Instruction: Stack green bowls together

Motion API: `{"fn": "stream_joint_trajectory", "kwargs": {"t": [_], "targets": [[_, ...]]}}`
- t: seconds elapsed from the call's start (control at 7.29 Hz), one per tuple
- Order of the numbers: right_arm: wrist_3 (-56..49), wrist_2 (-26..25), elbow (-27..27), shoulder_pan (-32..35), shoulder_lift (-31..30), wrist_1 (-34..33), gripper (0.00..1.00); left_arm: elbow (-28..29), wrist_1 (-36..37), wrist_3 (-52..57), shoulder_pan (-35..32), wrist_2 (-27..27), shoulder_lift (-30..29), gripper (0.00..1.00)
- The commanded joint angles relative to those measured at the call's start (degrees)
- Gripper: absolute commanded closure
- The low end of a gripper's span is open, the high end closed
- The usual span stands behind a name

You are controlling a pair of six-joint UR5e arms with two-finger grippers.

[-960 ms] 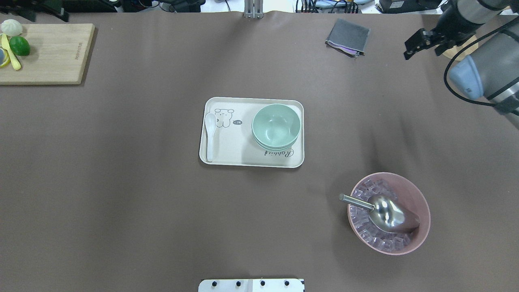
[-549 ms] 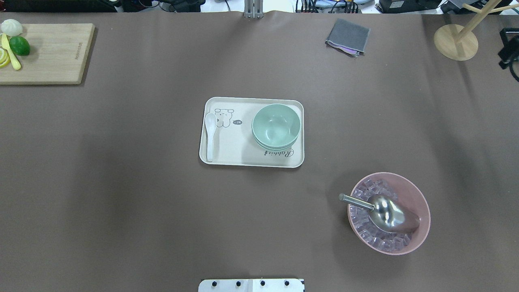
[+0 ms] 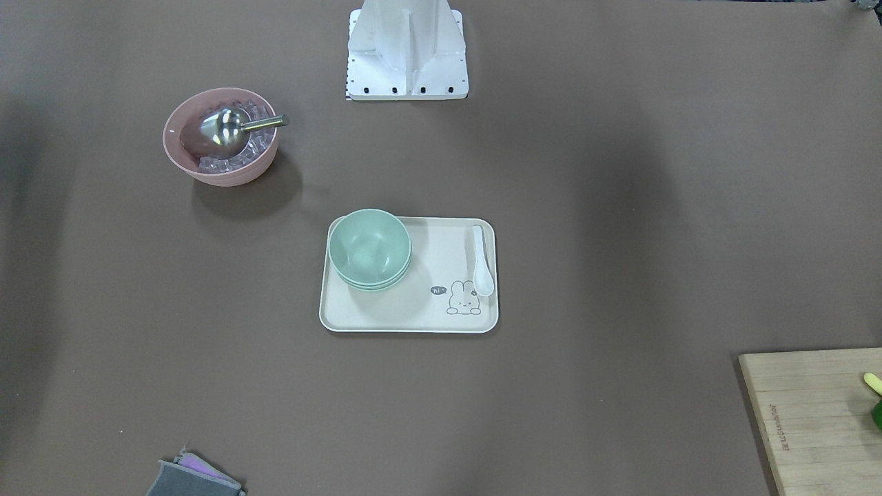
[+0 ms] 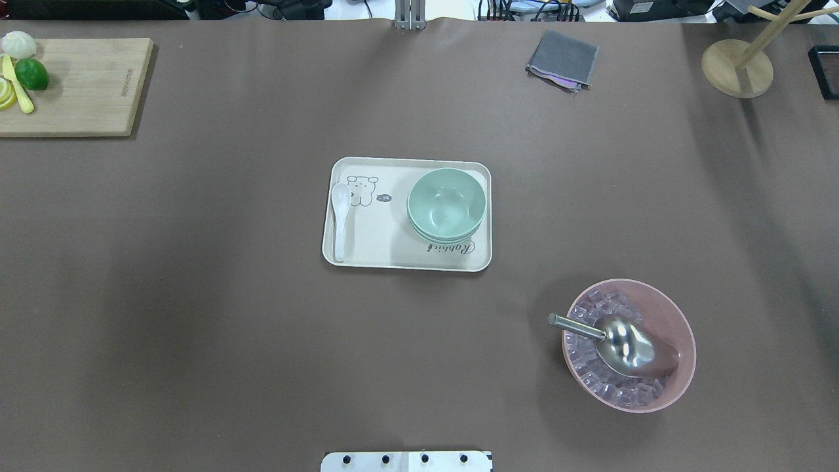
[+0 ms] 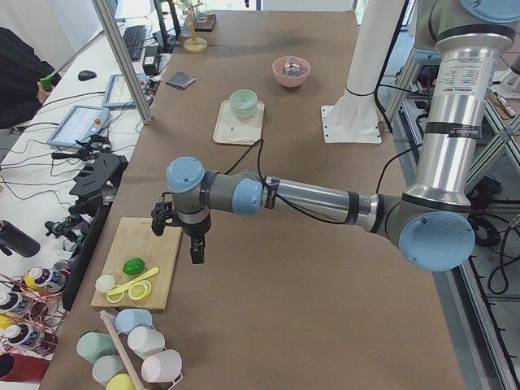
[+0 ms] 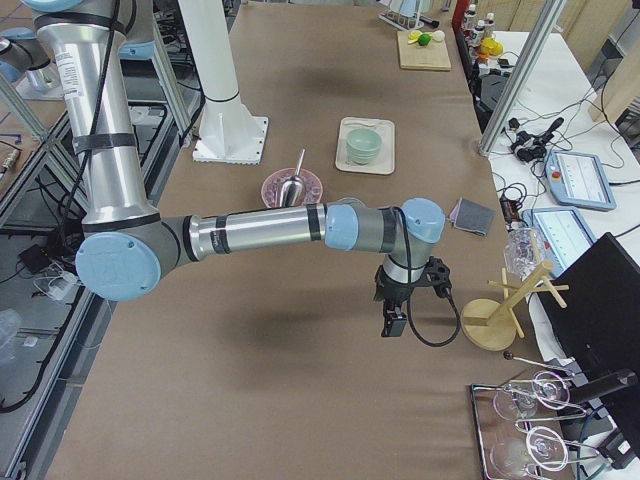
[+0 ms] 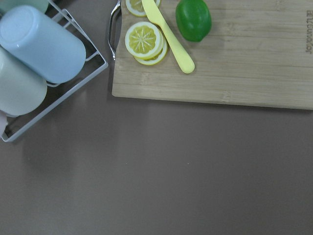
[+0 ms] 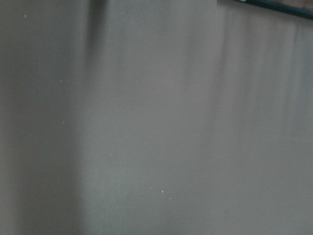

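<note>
The green bowls sit nested in one stack on the right part of a cream tray at the table's middle. They also show in the front view and both side views. My left gripper hangs above the table next to a wooden cutting board, far from the bowls. My right gripper hangs above the table near a wooden stand, also far from the bowls. I cannot tell whether either gripper is open or shut. Neither wrist view shows fingers.
A white spoon lies on the tray's left side. A pink bowl with ice cubes and a metal scoop stands front right. A grey cloth lies at the back. The cutting board holds a lime, lemon slices and a yellow knife.
My right arm has moved out of the overhead view past its right edge. The bowls, tray and pink bowl have not moved.
</note>
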Motion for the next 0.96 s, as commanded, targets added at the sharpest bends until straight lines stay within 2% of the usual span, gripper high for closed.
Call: {"fn": "stream_joint_trajectory", "kwargs": {"t": [0.0, 0.27, 0.55, 0.82], "targets": [[2.0, 3.4, -0.8, 1.9, -3.2, 6.7, 0.0, 2.4, -0.4, 0.2, -0.6, -0.9, 0.6, 0.02], [2.4, 3.3, -1.5, 2.0, -7.6, 11.9, 0.0, 2.3, -0.9, 0.4, -0.8, -1.0, 1.1, 0.02], [2.7, 3.4, -2.9, 2.1, -7.8, 11.3, 0.0, 2.8, -0.9, 0.2, -0.8, -1.0, 1.2, 0.02], [5.6, 5.9, -3.3, 2.2, -5.9, 11.2, 0.0, 2.9, -0.7, 0.0, -0.7, -0.9, 1.0, 0.02]]}}
